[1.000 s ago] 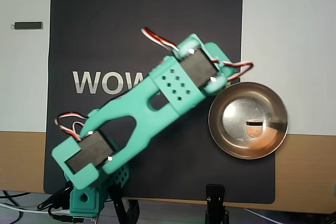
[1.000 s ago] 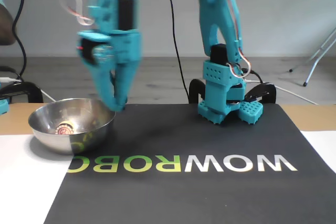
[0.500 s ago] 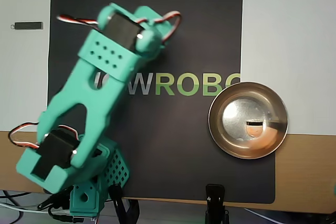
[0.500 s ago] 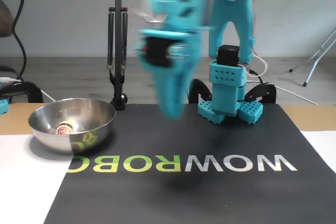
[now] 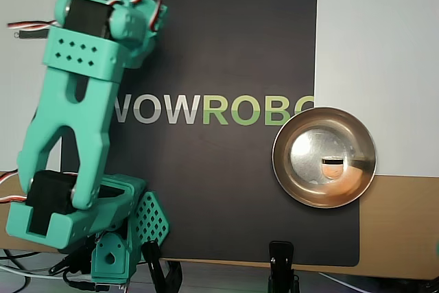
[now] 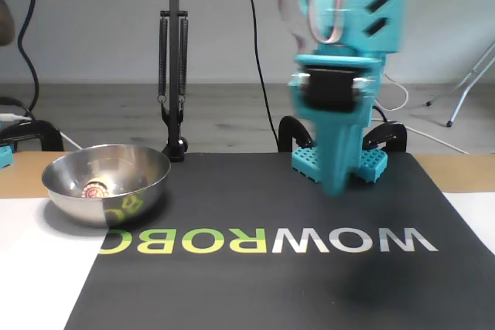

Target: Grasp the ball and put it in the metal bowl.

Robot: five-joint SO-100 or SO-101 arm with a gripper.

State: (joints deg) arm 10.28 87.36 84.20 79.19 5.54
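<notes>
Ball [image 5: 333, 167] inside metal bowl [image 5: 295, 182], right of overhead frame. Gripper [image 6: 337, 183] mid-frame in fixed view, blurred; grip state unclear.

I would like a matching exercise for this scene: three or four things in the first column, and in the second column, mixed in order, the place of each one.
Column one:
1. ball
2. metal bowl
3. gripper
4. black mat

Column two:
A. lies under the printed letters, in the middle of the table
B. hangs in the air above the mat, away from the bowl
C. rests inside the bowl
D. stands at the mat's right edge in the overhead view

Right pairs: 1-C, 2-D, 3-B, 4-A
</notes>
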